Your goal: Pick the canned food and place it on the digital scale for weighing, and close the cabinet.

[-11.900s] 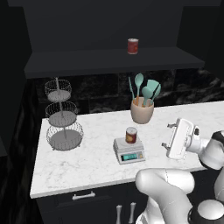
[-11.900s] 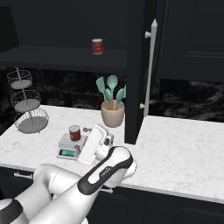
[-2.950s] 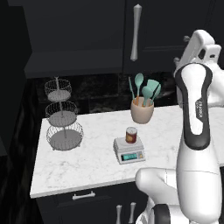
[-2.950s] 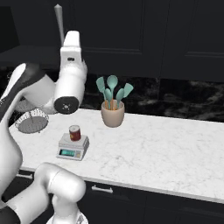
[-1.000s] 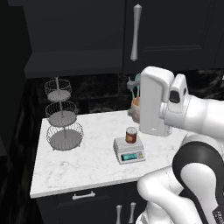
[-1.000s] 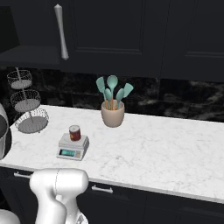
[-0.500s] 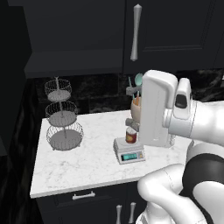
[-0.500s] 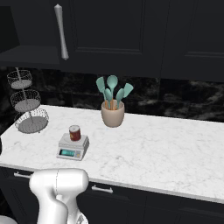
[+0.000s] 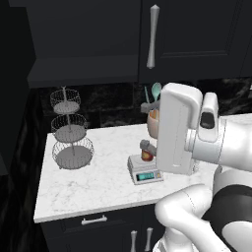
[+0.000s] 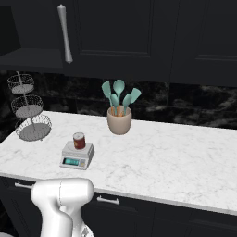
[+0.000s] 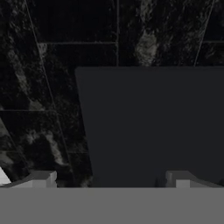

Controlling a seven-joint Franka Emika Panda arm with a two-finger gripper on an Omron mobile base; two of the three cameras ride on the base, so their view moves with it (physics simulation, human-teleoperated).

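White marble surface (image 10: 176,157) carries the scale (image 10: 77,156) near its front edge, the can (image 10: 79,140) upright on its plate; behind stands a pot of teal utensils (image 10: 119,112); the pincer (image 11: 111,181) gapes wide, empty, facing black tiles; above, the cabinet (image 10: 139,37) is only half closed.

A kitchen, rendered rather than real — a white marble counter (image 10: 176,157) runs across the middle of the right base view, with black wall cabinets (image 10: 139,32) along the top and dark cupboards (image 10: 139,213) along the bottom. A crock of teal utensils (image 10: 119,111), a tiered wire basket (image 10: 28,113) at left and what looks like black marbled backsplash tile (image 11: 48,87) fit it.
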